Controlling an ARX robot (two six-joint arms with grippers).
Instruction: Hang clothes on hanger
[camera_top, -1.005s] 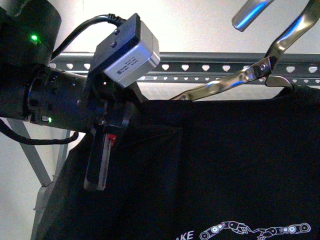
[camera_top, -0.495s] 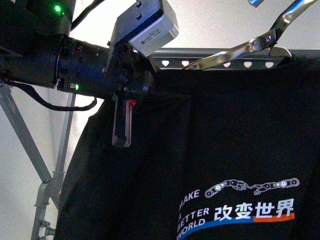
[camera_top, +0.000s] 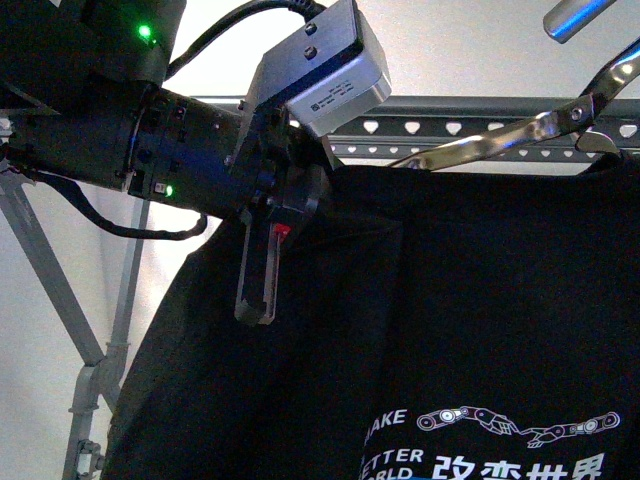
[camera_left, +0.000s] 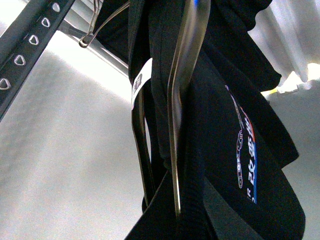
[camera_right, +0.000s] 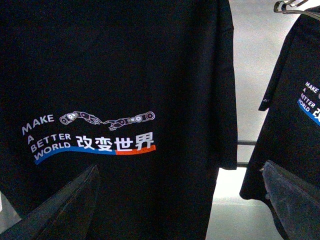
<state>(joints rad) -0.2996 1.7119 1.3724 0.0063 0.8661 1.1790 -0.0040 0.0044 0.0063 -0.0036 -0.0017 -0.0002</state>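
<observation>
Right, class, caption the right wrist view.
Open right gripper faces a hanging black T-shirt, a second shirt beside it.

Black T-shirt (camera_right: 125, 75), white lettering (camera_right: 114, 142), blue-red stripe (camera_right: 95, 151); grey rack (camera_top: 500, 108).

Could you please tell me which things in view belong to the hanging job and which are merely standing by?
Part of the job:
- black printed T-shirt
- grey clothes rack with heart-shaped holes
- metal coat hanger inside that shirt

Standing by:
- second printed T-shirt, hanging apart on its own hanger
</observation>
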